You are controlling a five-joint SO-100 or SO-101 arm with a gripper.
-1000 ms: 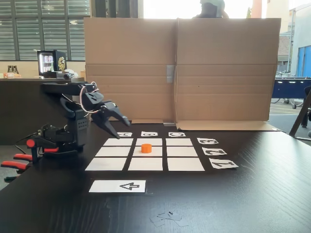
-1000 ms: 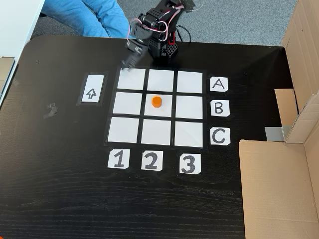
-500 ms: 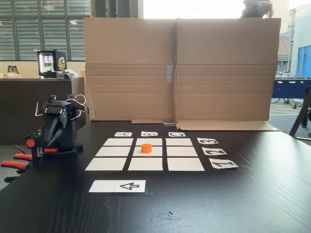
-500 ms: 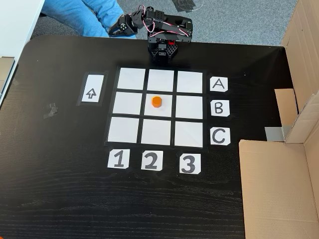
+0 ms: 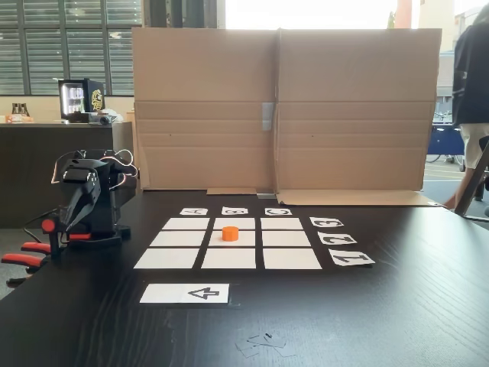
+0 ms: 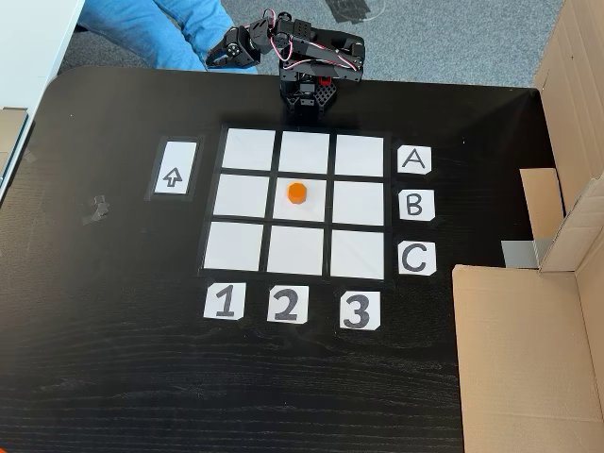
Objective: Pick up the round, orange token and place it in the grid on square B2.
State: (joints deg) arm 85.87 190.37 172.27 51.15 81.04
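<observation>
Sitting dead centre on square B2 (image 6: 301,200) of the grid (image 6: 243,248), the token (image 6: 296,192), upright and well inside the white cell (same story from the low fixed view, token (image 5: 230,233) in the middle of the grid (image 5: 166,258)). Folded up at the far edge of the counter (image 6: 113,368) in the high view, the arm (image 6: 316,58), just beyond the row labelled A (image 6: 413,159). Tucked left past the counter edge, the jaws (image 6: 226,54), well apart from the token, nothing between them as far as visible. Spread or pressed together? Pressed together, shut on nothing. Lying left of the grid in that view, the arrow card (image 6: 175,172). Standing behind everything in the low view, the cardboard screen (image 5: 283,107).
</observation>
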